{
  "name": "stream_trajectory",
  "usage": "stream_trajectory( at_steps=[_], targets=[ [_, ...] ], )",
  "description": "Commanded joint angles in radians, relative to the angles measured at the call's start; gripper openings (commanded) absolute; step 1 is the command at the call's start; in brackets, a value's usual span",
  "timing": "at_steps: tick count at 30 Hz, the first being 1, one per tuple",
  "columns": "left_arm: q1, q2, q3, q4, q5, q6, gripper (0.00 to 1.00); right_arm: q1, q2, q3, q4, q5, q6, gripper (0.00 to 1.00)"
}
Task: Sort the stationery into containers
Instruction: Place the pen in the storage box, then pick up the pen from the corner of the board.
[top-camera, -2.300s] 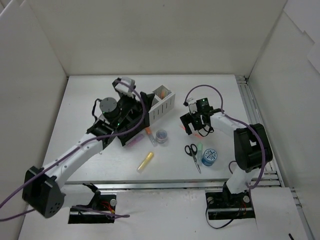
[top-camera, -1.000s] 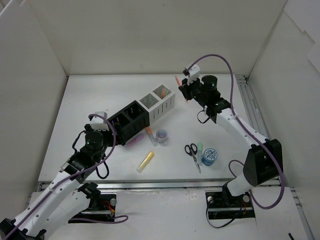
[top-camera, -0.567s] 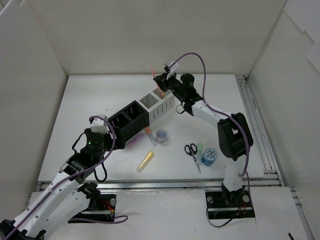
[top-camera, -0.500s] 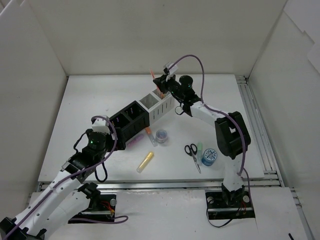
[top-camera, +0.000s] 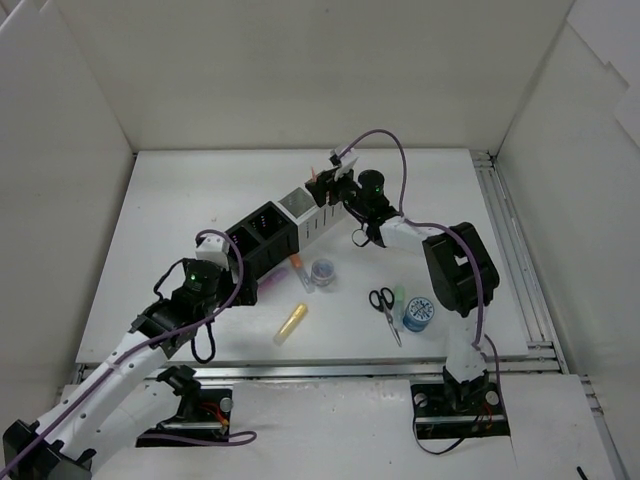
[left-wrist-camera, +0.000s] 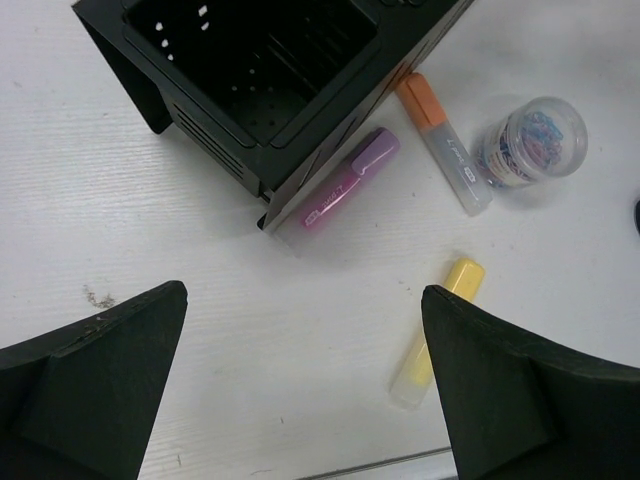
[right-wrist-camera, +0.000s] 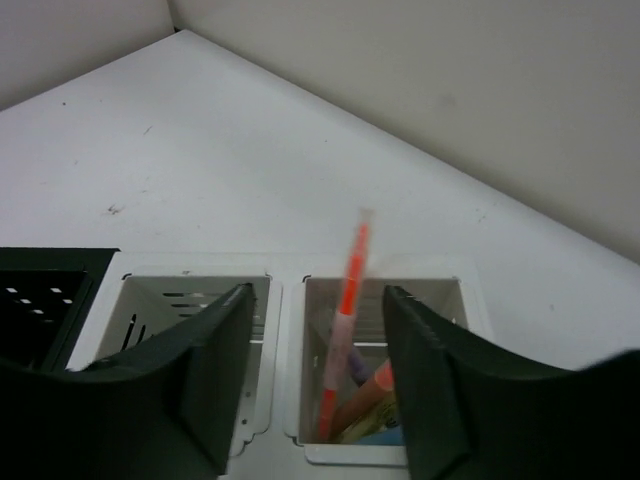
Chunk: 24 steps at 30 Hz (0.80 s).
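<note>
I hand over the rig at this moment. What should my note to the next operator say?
Left gripper: open, empty, hovering beside the black compartments.
Right gripper: open above the end white compartment; the orange pen stands inside with other items.
Done: only what is in that compartment, as far as seen.
Left, all on the table: pink highlighter, orange marker, tub of paper clips, yellow highlighter, scissors, green highlighter, blue tape roll.
</note>
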Motion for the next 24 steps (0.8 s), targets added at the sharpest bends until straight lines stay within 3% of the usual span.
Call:
stream_trajectory(
  at_steps=[1,5,7,8,13,20,24],
  targets=[
    [-0.005,0.036,0.065,0.021,0.061,0.005,0.99,-0.004,-0.13,-0.012,0.128,0.012,0.006,0.56],
    [-0.014,0.088,0.059,0.055,0.133,0.028,0.99,-0.001,-0.194,-0.049,0.128,-0.006,0.007,0.64],
    [-0.037,0.114,0.047,0.088,0.155,0.026,1.0,0.0,-0.25,-0.075,0.128,0.001,0.007,0.75],
    [-0.06,0.146,0.044,0.104,0.196,0.028,0.99,-0.001,-0.27,-0.086,0.126,0.016,0.007,0.98],
    [-0.167,0.298,0.083,0.151,0.172,0.036,0.99,0.003,-0.438,-0.201,0.123,0.096,0.084,0.98],
    [-0.291,0.535,0.151,0.187,0.11,0.108,0.99,-0.012,-0.684,-0.51,0.105,0.248,0.178,0.98],
    [-0.316,0.653,0.189,0.196,0.096,0.12,0.86,-0.021,-0.855,-0.629,0.028,0.316,0.201,0.98]
  ],
)
